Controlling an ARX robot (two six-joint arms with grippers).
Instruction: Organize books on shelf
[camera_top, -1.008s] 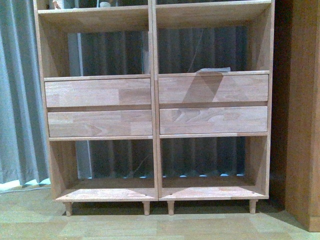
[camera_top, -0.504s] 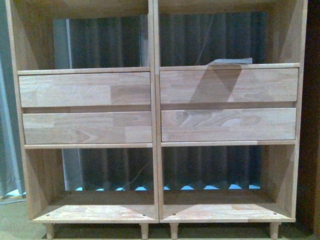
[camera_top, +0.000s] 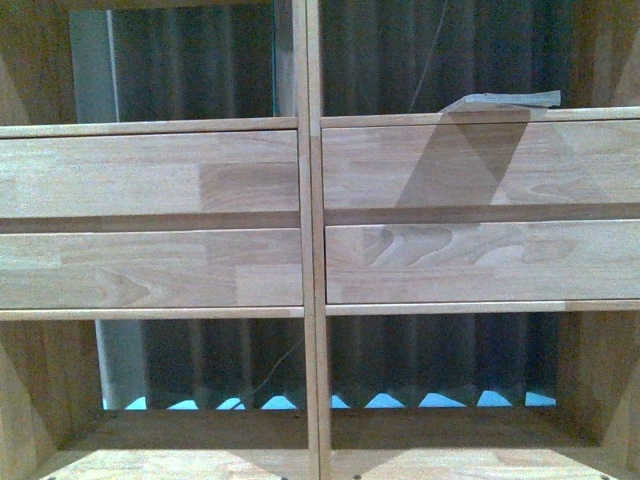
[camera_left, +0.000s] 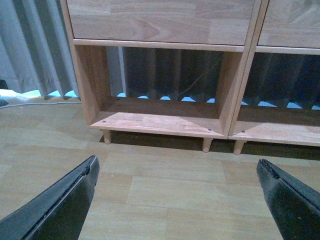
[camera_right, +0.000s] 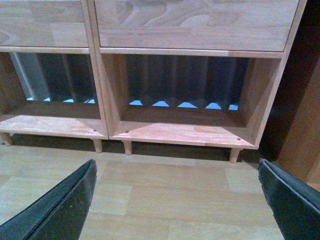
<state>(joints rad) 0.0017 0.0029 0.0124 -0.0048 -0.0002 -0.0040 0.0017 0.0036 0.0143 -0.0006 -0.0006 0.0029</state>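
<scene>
Facing the shelf (camera_top: 310, 250) squarely, we carry both arms low and forward, so each wrist camera looks across the floor (camera_left: 50, 130) at the bottom cubbies (camera_left: 160, 117). The left tool (camera_left: 177, 167) stands wide open with nothing between its fingers. The right tool (camera_right: 177, 167) is likewise spread and empty. We judge this to be an approach stance, with the tools ready and clear of the woodwork.

1 thin grey-green item (camera_top: 505, 100) lies flat on the ledge above the upper right drawer front (camera_top: 480, 165). It is probably 1 of the books, though we cannot confirm this. No other book shows in any view.

Compared with 0.5 s ago, the shelf fills more of the front view. The peg legs (camera_left: 106, 136) have left that frame, and the 4 drawer fronts run past both edges. We read this as the base closing on the shelf.
</scene>
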